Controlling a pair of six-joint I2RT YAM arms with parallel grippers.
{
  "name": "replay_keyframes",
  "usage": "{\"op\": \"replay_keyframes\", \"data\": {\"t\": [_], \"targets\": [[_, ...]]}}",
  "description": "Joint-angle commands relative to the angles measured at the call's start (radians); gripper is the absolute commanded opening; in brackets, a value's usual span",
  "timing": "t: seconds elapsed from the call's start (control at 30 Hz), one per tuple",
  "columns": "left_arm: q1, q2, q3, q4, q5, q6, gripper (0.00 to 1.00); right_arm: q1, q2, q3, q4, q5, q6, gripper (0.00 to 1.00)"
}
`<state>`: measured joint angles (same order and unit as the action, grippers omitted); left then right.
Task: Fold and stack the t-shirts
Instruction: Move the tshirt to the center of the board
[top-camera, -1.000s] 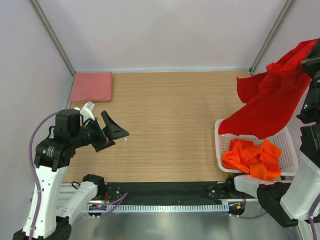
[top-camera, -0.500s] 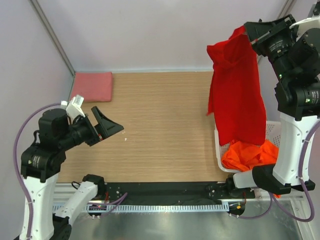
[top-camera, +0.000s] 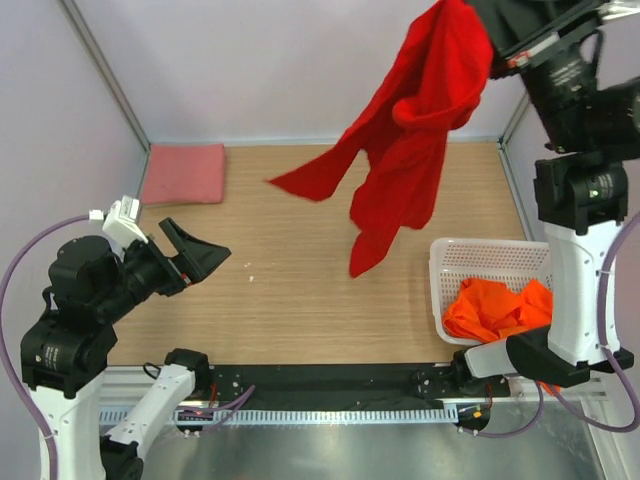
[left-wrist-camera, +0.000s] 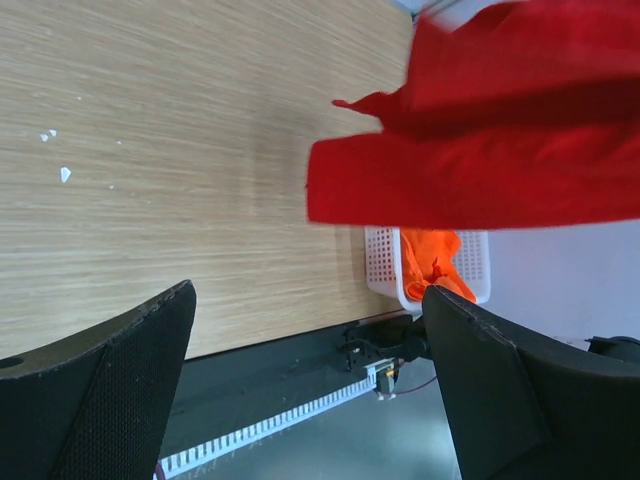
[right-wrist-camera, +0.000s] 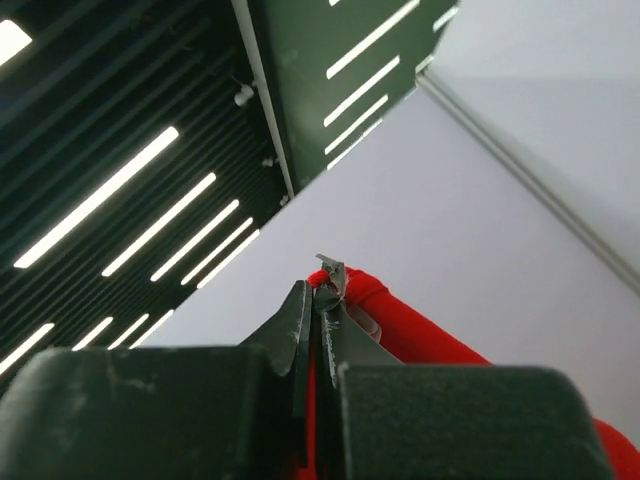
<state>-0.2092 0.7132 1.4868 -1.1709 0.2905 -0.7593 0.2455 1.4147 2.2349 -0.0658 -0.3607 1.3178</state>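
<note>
A bright red t-shirt (top-camera: 405, 130) hangs high in the air over the right half of the table, swinging leftward. My right gripper (top-camera: 478, 12) is shut on its top edge; in the right wrist view the closed jaws (right-wrist-camera: 318, 310) pinch red cloth (right-wrist-camera: 400, 320). The shirt also shows in the left wrist view (left-wrist-camera: 480, 150). A folded salmon pink t-shirt (top-camera: 184, 173) lies at the far left corner. Orange t-shirts (top-camera: 500, 310) lie crumpled in the basket. My left gripper (top-camera: 190, 255) is open and empty above the table's left side.
A white lattice basket (top-camera: 500, 262) stands at the near right, also in the left wrist view (left-wrist-camera: 385, 262). The wooden table (top-camera: 290, 300) is walled by white panels. A black rail (top-camera: 330, 385) runs along the near edge.
My right arm has swung the red shirt up and leftward, out from over the basket; its tail now flares toward the table's middle. My left arm has drawn back slightly to the left.
</note>
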Motion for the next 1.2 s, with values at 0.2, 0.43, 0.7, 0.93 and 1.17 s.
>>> {"op": "replay_keyframes", "data": {"t": [0.2,0.43,0.7,0.93,1.17], "targets": [[-0.004,-0.008,-0.006,-0.032,-0.089,-0.006,0.96,0.273,-0.008,-0.596,-0.368,-0.129,-0.248,0.33],[-0.004,0.095,-0.115,-0.059,-0.019,0.0,0.94,0.281,-0.03,-0.914,-0.814,0.138,-0.713,0.71],[-0.16,0.221,-0.385,0.198,0.035,-0.156,0.84,0.281,-0.155,-1.118,-0.838,0.115,-0.887,0.72],[-0.262,0.439,-0.385,0.307,-0.152,-0.18,0.91,0.282,-0.197,-1.369,-0.62,-0.069,-0.77,0.74],[-0.26,0.719,-0.318,0.433,-0.05,-0.12,0.93,0.331,-0.129,-1.502,-0.456,-0.176,-0.798,0.8]]}}
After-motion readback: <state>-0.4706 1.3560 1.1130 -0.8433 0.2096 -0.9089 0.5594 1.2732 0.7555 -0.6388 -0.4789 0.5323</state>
